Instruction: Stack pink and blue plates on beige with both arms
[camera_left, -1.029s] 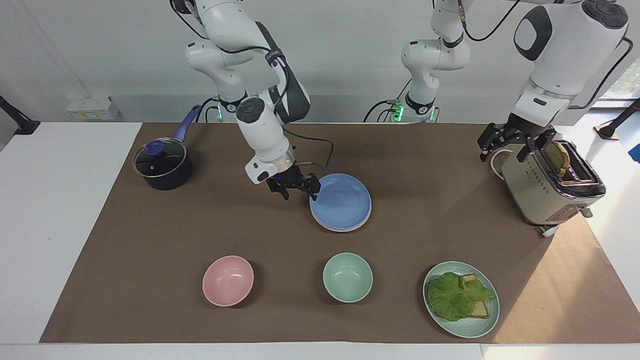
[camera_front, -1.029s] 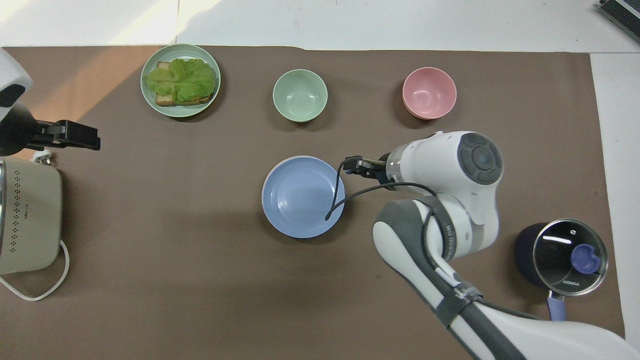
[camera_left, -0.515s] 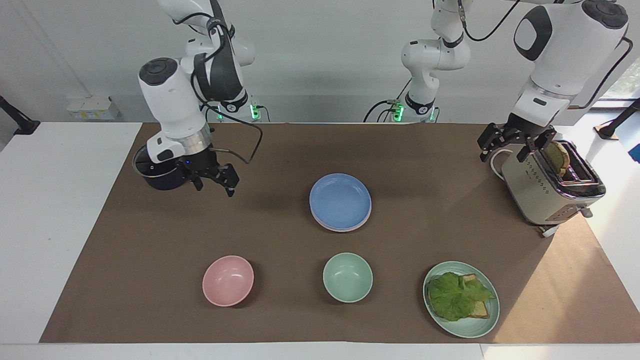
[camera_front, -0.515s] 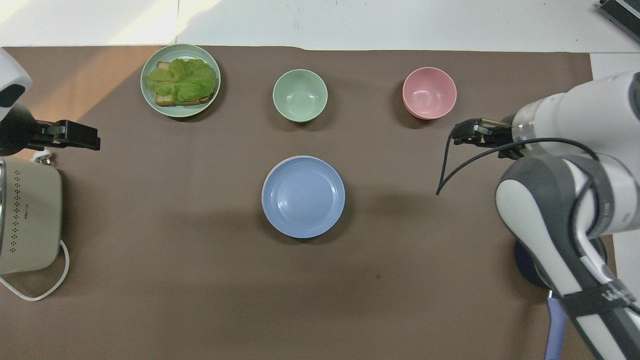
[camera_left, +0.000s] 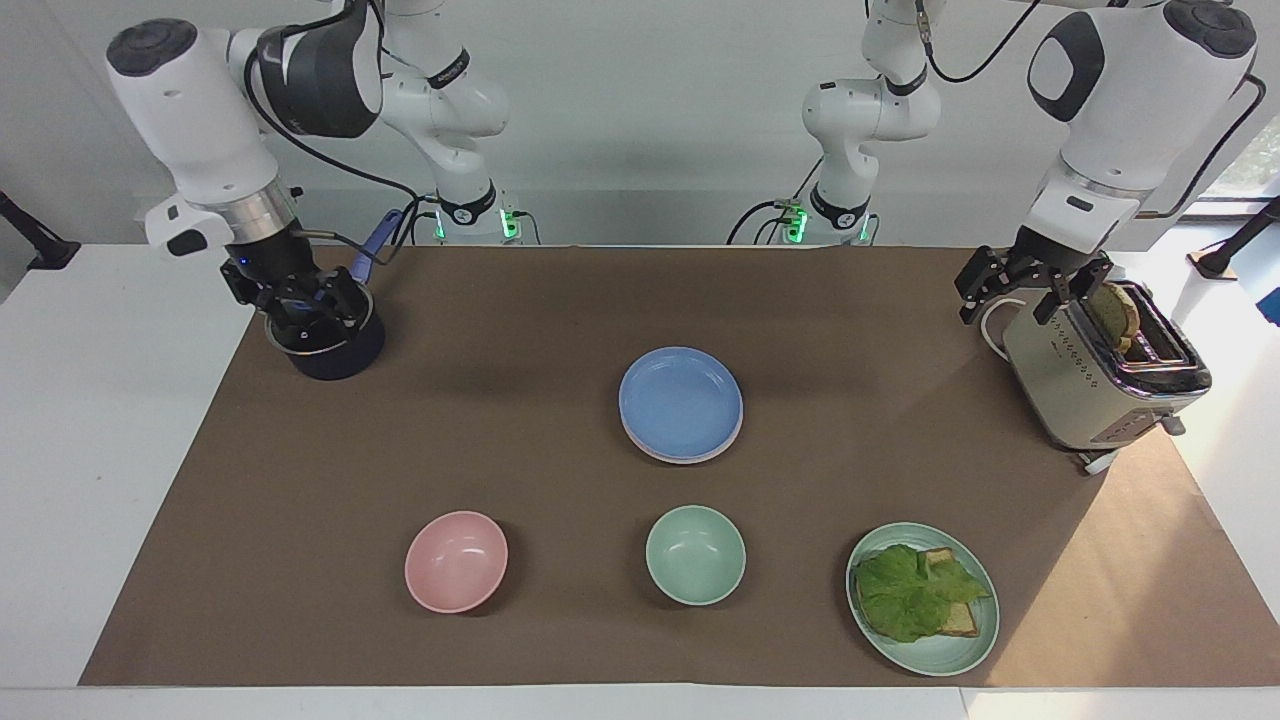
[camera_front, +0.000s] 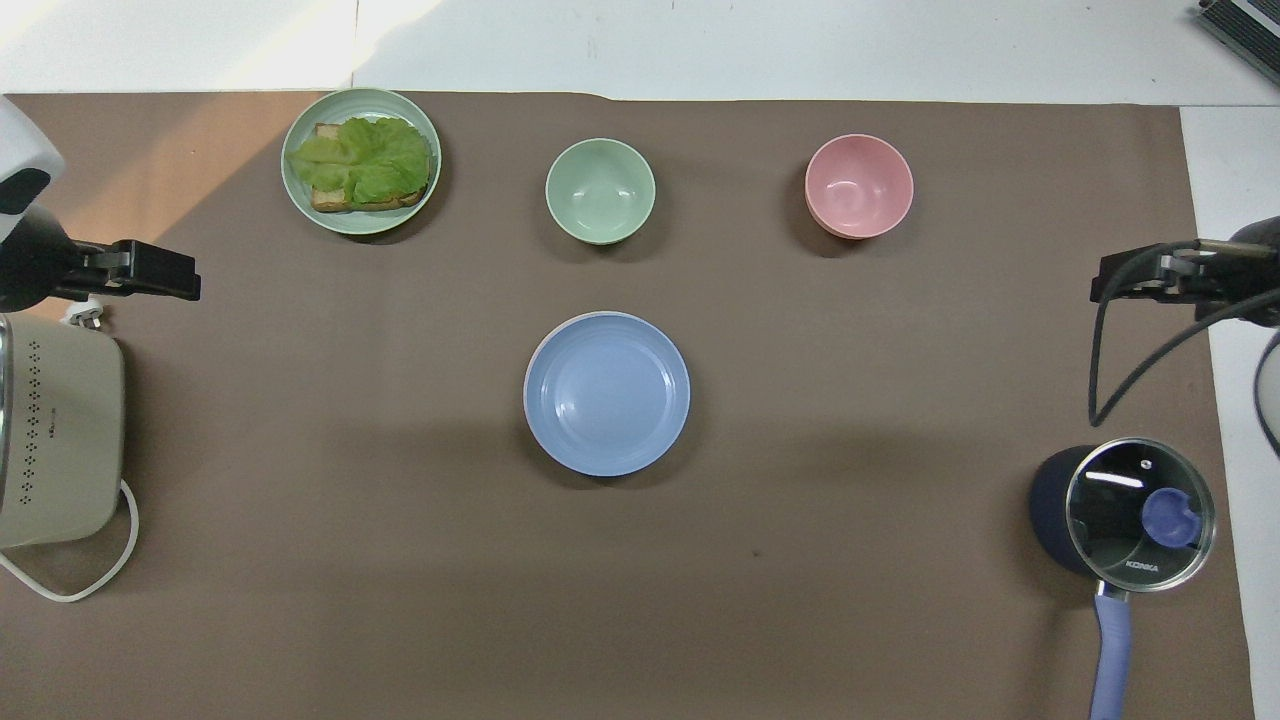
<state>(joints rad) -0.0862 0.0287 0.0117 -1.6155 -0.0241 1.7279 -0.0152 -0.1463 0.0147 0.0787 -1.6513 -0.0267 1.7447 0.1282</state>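
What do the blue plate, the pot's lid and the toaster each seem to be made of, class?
Blue plate: probably ceramic or melamine, matte, with an even colour and only soft sheen. Pot's lid: clear glass in a metal rim, since the dark inside shows through under sharp glints; its blue knob looks plastic. Toaster: cream body, likely painted metal or plastic, with a shiny chrome-like top edge.

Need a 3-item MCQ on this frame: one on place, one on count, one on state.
1. What sits on top of the plate stack?
A. blue plate
B. pink bowl
C. green bowl

2. How many bowls are on the mat?
A. one
B. two
C. three

3. What is the right tool holding?
A. blue plate
B. pot lid
C. nothing

Key: 1 A, blue covers the stack at mid-mat. 2 B, one pink and one green. 3 C, it hangs open beside the pot, holding nothing.
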